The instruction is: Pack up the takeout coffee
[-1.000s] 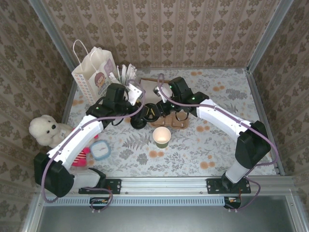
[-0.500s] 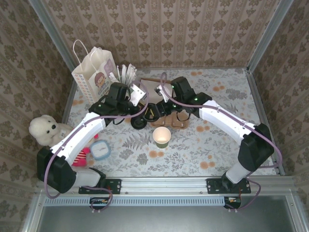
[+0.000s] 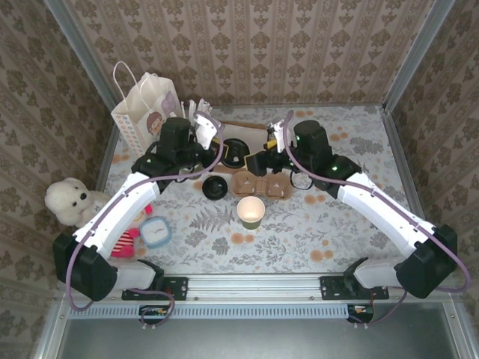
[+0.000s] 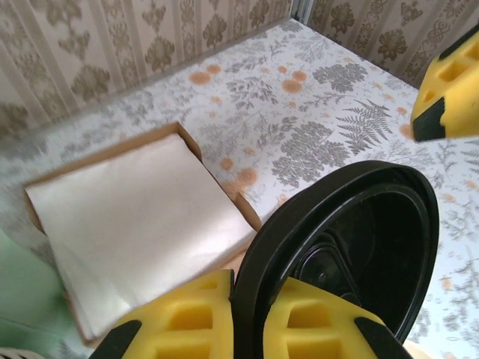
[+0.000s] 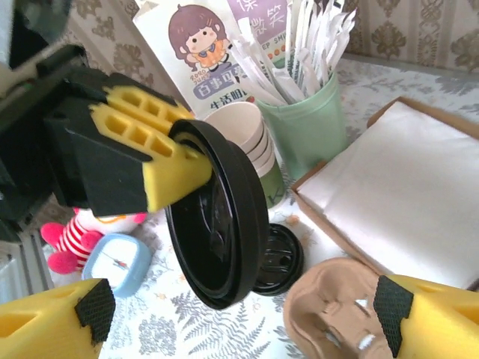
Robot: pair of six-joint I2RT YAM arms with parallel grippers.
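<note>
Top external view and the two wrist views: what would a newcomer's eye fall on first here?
First, the black lid, held in the air over the far half of the table with its rim pinched by the left end effector. Next, the right end effector facing that lid with its jaws wide open. Then the green cup, lidless, at the middle of the table, just in front of the brown carrier.

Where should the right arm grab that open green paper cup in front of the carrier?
Grip the green cup around its side wall, below the rim, coming in level from its right. It stands upright with an open mouth, the carrier is close behind it, and the left fingers hold the black lid, so the top is probably best left free.
</note>
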